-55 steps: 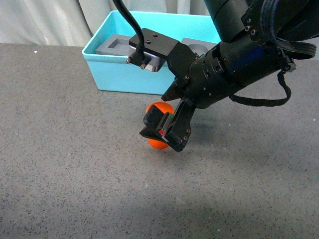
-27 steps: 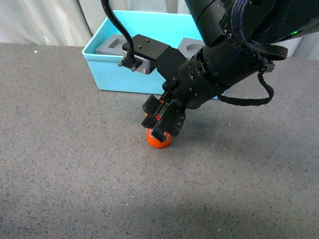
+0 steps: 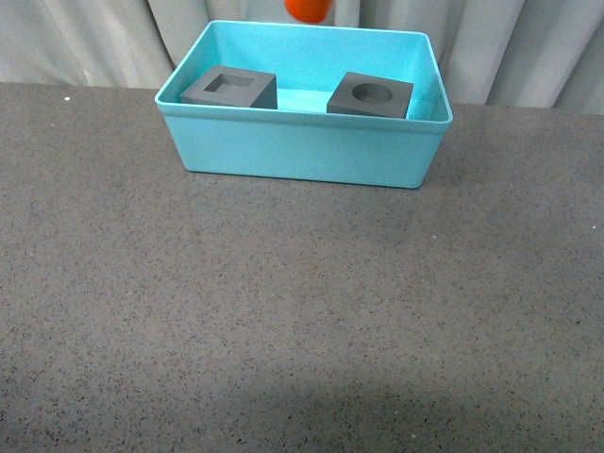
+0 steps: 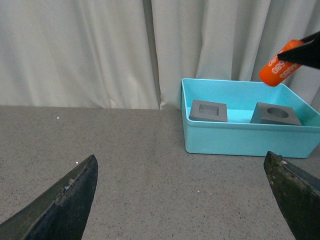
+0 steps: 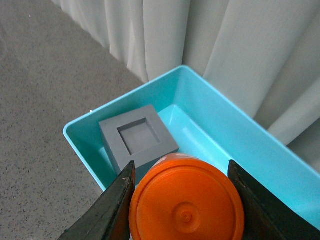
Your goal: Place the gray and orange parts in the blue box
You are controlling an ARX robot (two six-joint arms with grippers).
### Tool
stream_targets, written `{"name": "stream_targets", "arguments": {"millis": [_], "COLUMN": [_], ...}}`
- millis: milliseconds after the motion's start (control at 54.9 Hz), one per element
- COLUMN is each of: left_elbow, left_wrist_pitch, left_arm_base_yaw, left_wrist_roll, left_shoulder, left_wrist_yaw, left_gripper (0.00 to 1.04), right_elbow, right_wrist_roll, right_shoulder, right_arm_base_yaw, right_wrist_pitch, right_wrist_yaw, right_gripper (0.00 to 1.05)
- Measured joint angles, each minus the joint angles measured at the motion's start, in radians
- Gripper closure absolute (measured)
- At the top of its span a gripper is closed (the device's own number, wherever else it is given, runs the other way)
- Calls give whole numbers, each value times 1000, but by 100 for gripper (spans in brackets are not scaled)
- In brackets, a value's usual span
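The right gripper (image 5: pixel 184 202) is clamped on the cylinder (image 5: pixel 186 200). Its two dark fingers (image 5: pixel 114 210) press on opposite sides, so the jaws stand only as far apart as the cylinder is wide. The flat orange end faces the wrist camera.

In the left wrist view the cylinder (image 4: pixel 278 70) hangs tilted in the air with white print along its side (too small to read in full). A dark finger (image 4: pixel 306 50) lies across its upper end, and it touches nothing but the gripper. It is above the box (image 4: pixel 250 142), clear of the rim. In the front view only its lower end (image 3: pixel 307 9) shows, at the top edge, over the far wall of the box (image 3: pixel 302 142).

The left gripper (image 4: pixel 180 165) has its jaws spread wide with nothing between them. It hangs over the bare table (image 4: pixel 125 150), well apart from the box.

Two gray cubes rest on the box floor, recesses up and apart from each other. The square-recess cube (image 3: pixel 229 88) is on the robot's left and the round-recess cube (image 3: pixel 371 95) on its right. From the right wrist, the square-recess cube (image 5: pixel 137 137) shows in the box just beyond the cylinder.

A pale curtain (image 4: pixel 90 50) hangs behind the speckled gray table.
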Motion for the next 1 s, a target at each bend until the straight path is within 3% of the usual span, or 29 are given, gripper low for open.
{"name": "stream_targets", "arguments": {"millis": [164,492,1003], "left_elbow": [0,0,0], "left_wrist_pitch": [0,0,0], "left_arm_base_yaw": [0,0,0], "left_wrist_roll": [0,0,0], "left_shoulder": [0,0,0], "left_wrist_yaw": [0,0,0], "left_gripper": [7,7,7], "right_elbow": [208,499,675], "right_wrist_roll": [50,87,97], "right_shoulder": [232,420,550], "right_arm_base_yaw": [15,21,18], "right_wrist_pitch": [-119,-300,-509], "right_wrist_yaw": [44,68,69], "right_gripper": [59,59,59]}}
